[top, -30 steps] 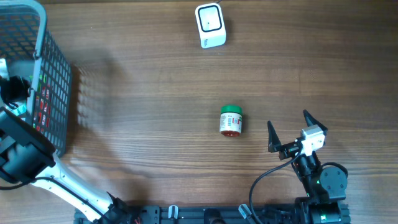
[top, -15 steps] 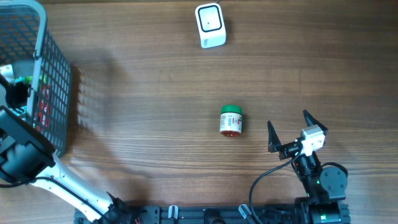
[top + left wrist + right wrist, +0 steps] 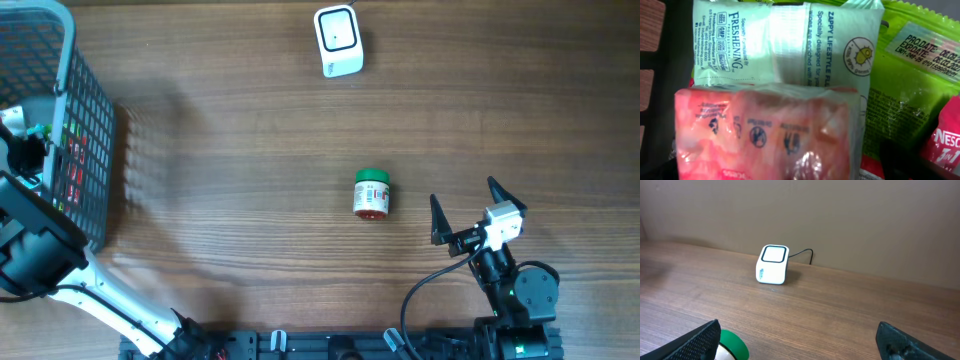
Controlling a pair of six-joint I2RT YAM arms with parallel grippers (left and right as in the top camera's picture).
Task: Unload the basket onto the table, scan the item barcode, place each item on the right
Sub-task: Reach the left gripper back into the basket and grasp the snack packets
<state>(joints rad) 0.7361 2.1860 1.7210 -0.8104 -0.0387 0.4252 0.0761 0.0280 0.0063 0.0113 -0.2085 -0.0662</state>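
Jar [image 3: 371,194] position governs the coming move. The jar lies on its side on the table [image 3: 230,150], near the middle, with its green cap [image 3: 372,177] pointing toward the far edge. Its long axis therefore runs roughly front to back, nearly in line with the scanner [image 3: 338,40], which stands well beyond it at the far edge.

Note the right gripper [image 3: 462,191]. Its jaws stand wide apart and hold nothing. From this gripper the jar lies to the left and at about the same depth, near but not touching. In the right wrist view only the cap and part of the white body show, at the lower left beside the left finger, so the jar sits outside the gap between the fingers.

Note the left gripper [image 3: 22,140]. It hangs inside the basket [image 3: 95,110], well apart from the jar, directly over a pile of packets [image 3: 765,130]. Its jaws stand at their widest, and no packet shows as clamped.

Treat the right arm as the nearer one. You would probably need to shift it left and close across the short axis of the jar. The barcode can be made out on the label from here.
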